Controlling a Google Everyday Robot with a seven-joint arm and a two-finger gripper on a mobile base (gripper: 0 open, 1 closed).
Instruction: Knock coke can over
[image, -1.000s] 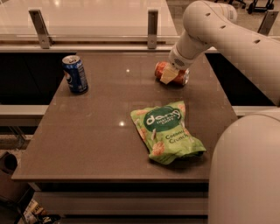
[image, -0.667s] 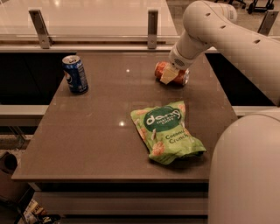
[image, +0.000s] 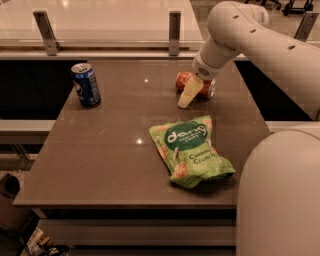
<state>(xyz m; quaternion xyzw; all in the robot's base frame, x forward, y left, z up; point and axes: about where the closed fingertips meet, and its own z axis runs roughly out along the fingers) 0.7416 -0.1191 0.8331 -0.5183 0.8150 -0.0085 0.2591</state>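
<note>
The coke can (image: 186, 80) is orange-red and lies on its side at the back right of the brown table (image: 115, 150). My gripper (image: 190, 92) comes down from the white arm and rests right over the front of the can, partly covering it. The can's right end shows just past the gripper.
A blue soda can (image: 86, 85) stands upright at the back left of the table. A green snack bag (image: 191, 151) lies flat near the front right. My arm's white body (image: 280, 200) fills the lower right. A railing with metal posts (image: 174, 32) runs behind the table.
</note>
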